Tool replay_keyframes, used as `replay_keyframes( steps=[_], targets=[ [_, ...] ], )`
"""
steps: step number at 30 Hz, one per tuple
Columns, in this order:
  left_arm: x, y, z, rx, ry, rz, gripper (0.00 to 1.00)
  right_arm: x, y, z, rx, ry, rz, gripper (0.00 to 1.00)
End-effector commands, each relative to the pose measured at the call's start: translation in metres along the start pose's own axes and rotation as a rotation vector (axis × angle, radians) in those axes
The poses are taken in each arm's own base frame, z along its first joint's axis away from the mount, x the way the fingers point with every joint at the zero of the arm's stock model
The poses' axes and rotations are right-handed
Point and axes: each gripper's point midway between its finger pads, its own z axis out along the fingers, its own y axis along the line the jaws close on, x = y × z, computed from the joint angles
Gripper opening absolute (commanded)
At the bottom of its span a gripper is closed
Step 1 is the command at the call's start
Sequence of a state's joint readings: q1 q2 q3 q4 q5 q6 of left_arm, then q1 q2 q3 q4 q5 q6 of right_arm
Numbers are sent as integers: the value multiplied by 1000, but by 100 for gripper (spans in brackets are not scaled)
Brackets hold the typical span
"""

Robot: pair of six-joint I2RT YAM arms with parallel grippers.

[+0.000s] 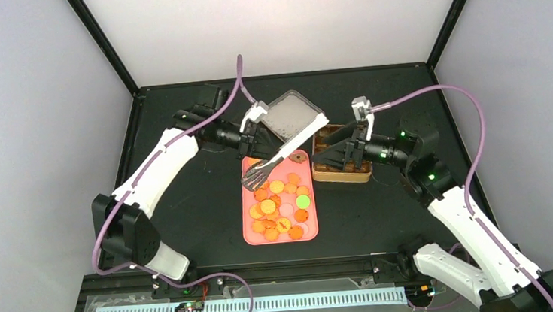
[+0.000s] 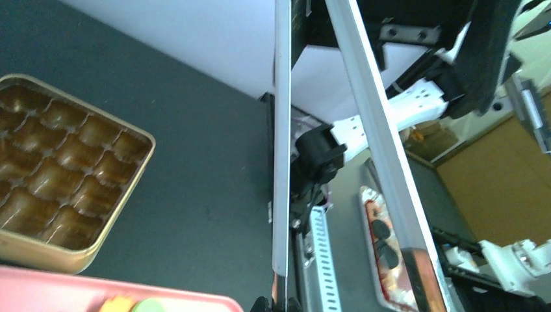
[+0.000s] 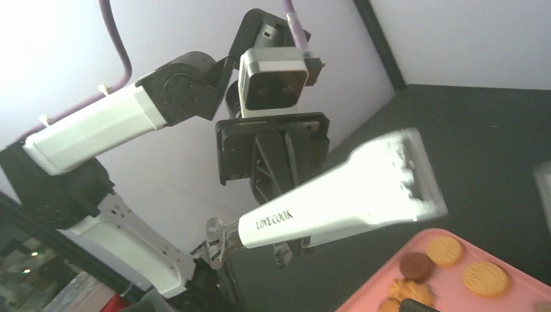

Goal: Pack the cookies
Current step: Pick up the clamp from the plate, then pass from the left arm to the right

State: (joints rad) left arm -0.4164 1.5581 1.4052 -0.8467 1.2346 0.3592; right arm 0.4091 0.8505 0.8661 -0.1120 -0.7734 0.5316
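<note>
The cookies (image 1: pixel 278 205) lie on a pink tray (image 1: pixel 250 237): mostly orange, with one green (image 1: pixel 303 200) and one dark brown (image 1: pixel 297 156). Some also show in the right wrist view (image 3: pixel 486 278). My left gripper (image 1: pixel 267 148) is shut on metal tongs (image 1: pixel 277 158). The tongs' silver heads (image 1: pixel 254 179) hang over the tray's far left corner. In the left wrist view my fingers (image 2: pixel 281 304) pinch one tong arm (image 2: pixel 281 162). My right gripper (image 1: pixel 331 153) hovers over the brown tin (image 1: pixel 341 174), fingers spread and empty. Its own fingertips show at the bottom edge of the right wrist view.
The tin's compartments (image 2: pixel 58 175) hold no cookies. A grey square lid (image 1: pixel 294 115) lies behind the tray, next to the left gripper. The tongs' white handle (image 3: pixel 312 218) and the left wrist (image 3: pixel 273 156) fill the right wrist view. Black posts frame the table.
</note>
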Motion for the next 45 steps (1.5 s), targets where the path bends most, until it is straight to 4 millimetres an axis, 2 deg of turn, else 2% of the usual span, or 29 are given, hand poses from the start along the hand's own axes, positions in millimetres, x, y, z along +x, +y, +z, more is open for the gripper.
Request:
replay_keyframes(
  steps=[1, 5, 12, 19, 30, 37, 45],
  targets=[
    [-31, -42, -10, 147, -98, 18, 1, -10, 26, 12, -135, -26, -17, 99],
    [-38, -50, -13, 157, -130, 45, 2, -13, 34, 28, -168, -29, -20, 98],
    [-37, -55, -13, 147, -145, 50, 2, -19, 51, 50, -239, -46, -31, 94],
    [-35, -55, -12, 143, -144, 48, 2, -27, 46, 67, -220, -86, -11, 87],
    [-42, -57, -14, 126, -160, 50, 1, -37, 37, 76, -186, -157, 23, 71],
    [-43, -54, -14, 98, -168, 66, 1, -26, 37, 85, -214, -94, 52, 67],
    [-38, -50, -13, 83, -160, 77, 1, -19, 41, 88, -241, -36, 50, 58]
  ],
)
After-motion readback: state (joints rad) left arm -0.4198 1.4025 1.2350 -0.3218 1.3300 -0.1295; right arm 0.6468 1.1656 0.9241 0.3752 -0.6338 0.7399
